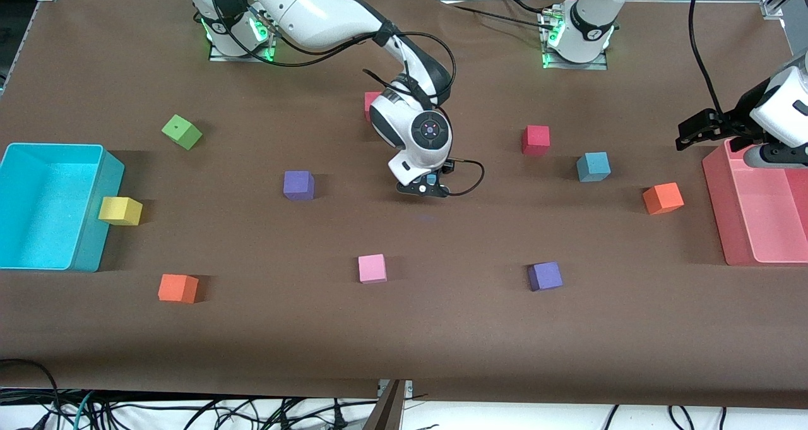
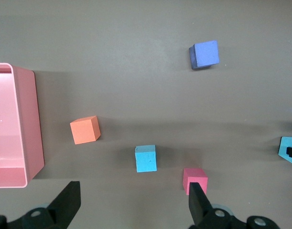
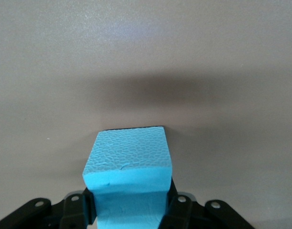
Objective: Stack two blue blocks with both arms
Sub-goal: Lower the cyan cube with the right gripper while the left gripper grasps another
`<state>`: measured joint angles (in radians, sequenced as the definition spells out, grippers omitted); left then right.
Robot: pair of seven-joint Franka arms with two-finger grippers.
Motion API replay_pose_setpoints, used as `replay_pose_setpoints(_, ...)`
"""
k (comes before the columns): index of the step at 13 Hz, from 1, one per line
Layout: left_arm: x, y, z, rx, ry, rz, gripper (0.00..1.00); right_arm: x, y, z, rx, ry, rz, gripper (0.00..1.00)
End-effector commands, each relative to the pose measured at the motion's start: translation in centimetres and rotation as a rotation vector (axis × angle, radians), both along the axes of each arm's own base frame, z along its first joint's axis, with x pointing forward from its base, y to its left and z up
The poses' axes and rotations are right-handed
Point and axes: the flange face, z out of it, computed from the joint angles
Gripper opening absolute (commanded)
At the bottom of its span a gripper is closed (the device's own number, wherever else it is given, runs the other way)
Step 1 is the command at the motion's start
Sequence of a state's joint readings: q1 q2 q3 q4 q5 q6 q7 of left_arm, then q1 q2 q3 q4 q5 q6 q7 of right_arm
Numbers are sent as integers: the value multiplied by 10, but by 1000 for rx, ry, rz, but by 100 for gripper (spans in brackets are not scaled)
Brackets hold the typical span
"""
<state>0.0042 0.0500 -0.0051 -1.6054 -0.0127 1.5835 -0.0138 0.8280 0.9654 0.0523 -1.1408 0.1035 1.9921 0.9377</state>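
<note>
Right gripper (image 3: pixel 129 207) clamps one blue block (image 3: pixel 129 164) over mid-table; left gripper (image 2: pixel 131 207) waits spread wide above the table beside the pink bin (image 1: pixel 745 228). Second block (image 1: pixel 593 167) sits near the red cube (image 1: pixel 536 140). Foam: light, squashy, grippy; pinch flat sides gently.

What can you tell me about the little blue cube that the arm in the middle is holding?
The blue block is a small sky-blue cube of what looks like matte foam, with a finely pebbled surface and a faint crease near one top edge. The right end effector holds it, black fingers pressing two facing sides so the foam pinches in slightly. It hangs above bare brown table near the middle, casting a shadow below, and touches nothing but the fingers.
</note>
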Motion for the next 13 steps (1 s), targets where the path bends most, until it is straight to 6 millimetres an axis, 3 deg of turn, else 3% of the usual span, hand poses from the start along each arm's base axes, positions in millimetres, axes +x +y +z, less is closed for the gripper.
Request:
replay_pose_setpoints(1,8,0,-5,19,9,-13,100,5,4,3,18,-9,-18,100)
replay_pose_setpoints(4,8,-6,-12,16,-15,-24,100,7,4,5,26,-14,-14,100)
replay_pose_setpoints(6,6,-5,-39,14,36,-24,100,10,3,10,30,-19,-28,100)
replay_pose_setpoints(8,4,-4,-51,12,58,-19,100,18,-1,16,44,-33,-29,100)
replay_pose_setpoints(11,-9,-7,-98,14,57,-8,100,23,-4,24,53,-42,-15,100)
replay_pose_setpoints(13,-18,-7,-128,14,55,-7,100,31,-10,41,68,-43,-18,100)
